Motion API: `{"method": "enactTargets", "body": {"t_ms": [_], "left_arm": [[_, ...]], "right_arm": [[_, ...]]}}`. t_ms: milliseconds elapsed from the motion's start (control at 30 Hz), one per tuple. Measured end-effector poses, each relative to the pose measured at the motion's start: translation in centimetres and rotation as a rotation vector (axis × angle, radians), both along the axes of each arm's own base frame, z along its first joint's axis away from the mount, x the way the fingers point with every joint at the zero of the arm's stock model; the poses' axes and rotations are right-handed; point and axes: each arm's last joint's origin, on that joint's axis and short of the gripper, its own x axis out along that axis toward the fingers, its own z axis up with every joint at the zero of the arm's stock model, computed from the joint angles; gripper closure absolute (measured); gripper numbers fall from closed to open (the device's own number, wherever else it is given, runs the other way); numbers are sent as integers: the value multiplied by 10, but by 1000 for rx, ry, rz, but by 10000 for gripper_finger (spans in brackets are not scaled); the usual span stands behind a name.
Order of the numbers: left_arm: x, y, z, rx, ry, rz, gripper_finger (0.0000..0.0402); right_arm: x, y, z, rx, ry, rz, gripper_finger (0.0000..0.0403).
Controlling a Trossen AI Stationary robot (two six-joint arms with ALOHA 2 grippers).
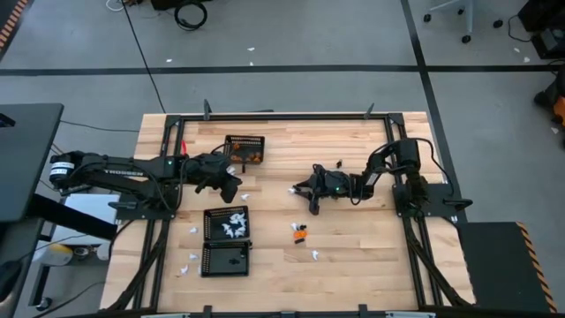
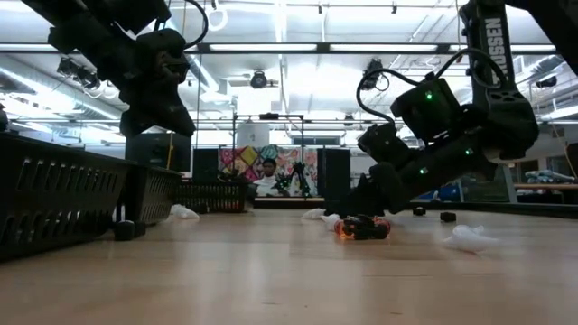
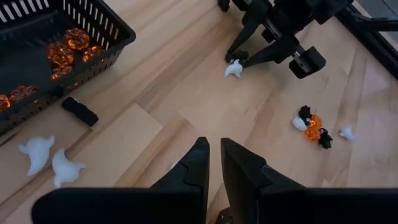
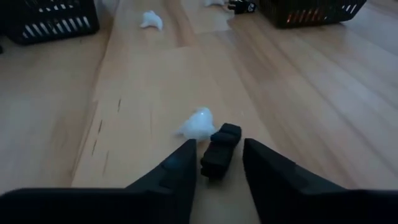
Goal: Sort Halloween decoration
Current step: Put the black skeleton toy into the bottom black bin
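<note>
The right end effector (image 4: 216, 163) is seen low over the worktop (image 1: 353, 265) centre, fingers spread, w/ 1 black piece (image 4: 220, 150) lying between the fingertips; whether it is touched can't be told. The piece is lumpy, matte, elongated. 1 white piece (image 4: 197, 123), soft-edged and ghost-like, lies just beyond it, touching or nearly so.

The left end effector (image 3: 212, 163) is held above the worktop near the orange basket (image 1: 244, 148), fingers nearly pressed together, a thin gap left, nothing seen between them. In its view 2 white ghost shapes (image 3: 51, 160) lie beside 1 black block (image 3: 79, 111) just outside the basket.

3 black mesh baskets are counted: 1 w/ glossy orange rounded pieces (image 3: 69, 46), 1 w/ white pieces (image 1: 226, 223), 1 w/ black pieces (image 1: 225, 260). A small mixed cluster (image 1: 300, 232) of orange, black and white pieces lies near the right end effector; 1 more white piece (image 1: 314, 255) lies beyond it. Approx. 5 white pieces are scattered round the baskets. The worktop is pale planked wood.
</note>
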Motion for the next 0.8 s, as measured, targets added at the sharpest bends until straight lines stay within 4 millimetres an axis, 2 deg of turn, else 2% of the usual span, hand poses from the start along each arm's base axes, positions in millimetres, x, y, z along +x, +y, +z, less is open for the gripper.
{"method": "enactTargets", "body": {"t_ms": [367, 567, 800], "left_arm": [[0, 0, 0, -5, -1, 4, 351], [0, 0, 2, -8, 1, 9, 351], [1, 4, 13, 20, 23, 2, 351]], "right_arm": [[0, 0, 0, 10, -1, 25, 365], [2, 9, 13, 34, 11, 103, 365], [25, 22, 42, 7, 0, 189, 361]]}}
